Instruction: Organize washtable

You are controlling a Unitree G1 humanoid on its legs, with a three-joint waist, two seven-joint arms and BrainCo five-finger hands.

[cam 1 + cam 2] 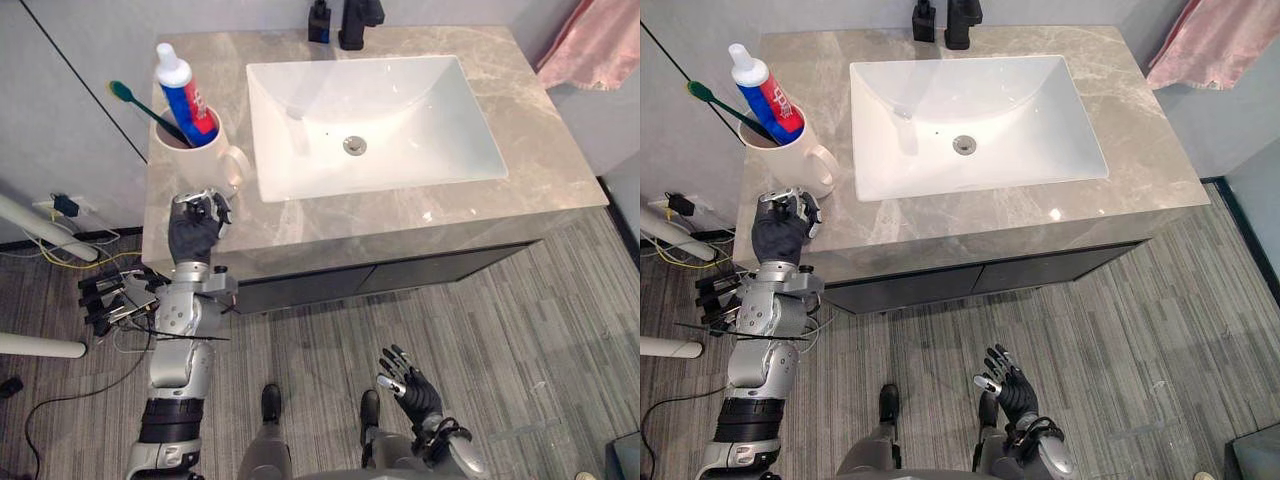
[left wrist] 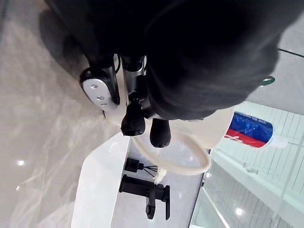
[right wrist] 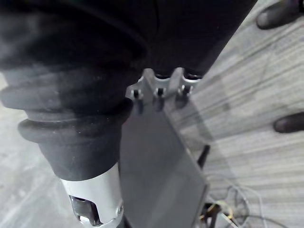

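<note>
I am hovering my left robot hand (image 1: 195, 228) at the surface's (image 1: 400, 215) front edge, fingers curled on nothing, near the mug (image 1: 200, 150) carrying toothpaste (image 1: 185, 85) and toothbrush (image 1: 135, 100). I am judging that uncurling first, then hooking the handle (image 1: 238, 165) squarely, avoids tipping. My right robot hand (image 1: 412, 385) is hanging spread, low.

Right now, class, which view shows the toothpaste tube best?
Left eye view: the toothpaste tube stands clear in the mug. The right eye view shows it likewise; the left wrist view catches part of it.
</note>
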